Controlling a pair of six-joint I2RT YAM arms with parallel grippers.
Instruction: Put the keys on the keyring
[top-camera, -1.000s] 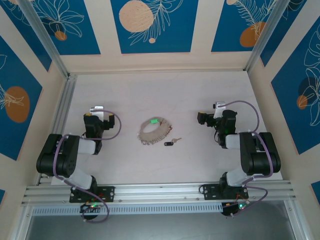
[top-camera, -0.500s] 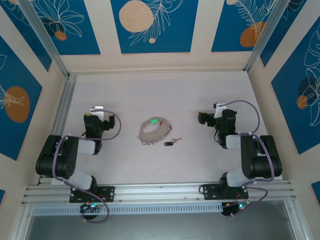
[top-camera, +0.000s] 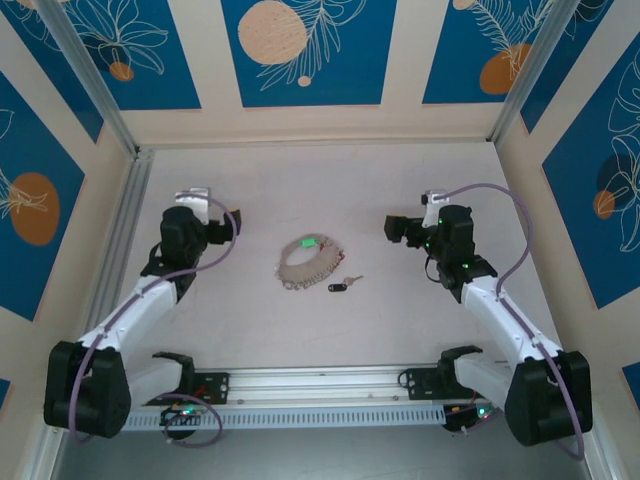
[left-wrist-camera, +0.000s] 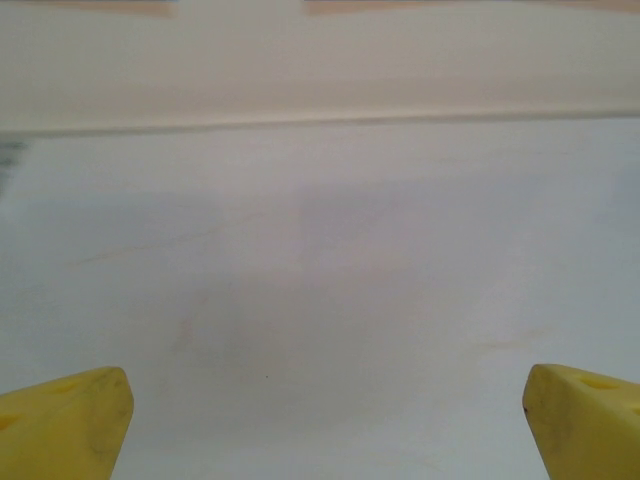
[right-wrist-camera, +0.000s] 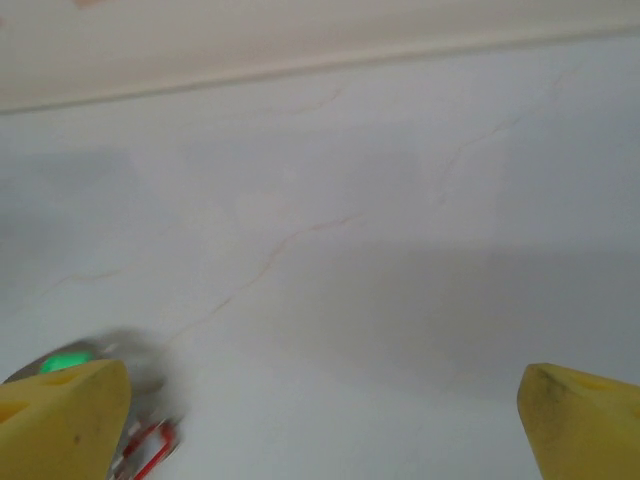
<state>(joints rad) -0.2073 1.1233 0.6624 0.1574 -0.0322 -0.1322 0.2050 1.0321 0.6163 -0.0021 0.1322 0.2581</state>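
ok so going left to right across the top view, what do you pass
left gripper → keyring → keys → right gripper

Top cam was bright and evenly lit, sharp enough, just soft faint shadows on the pale table (top-camera: 330, 190). Both wrist cams looked washed out and low-contrast. Right one was smeary, the keyring (right-wrist-camera: 100, 352) a fuzzy blob in the bottom-left corner, yellow fingertips (right-wrist-camera: 60, 415) soft too.
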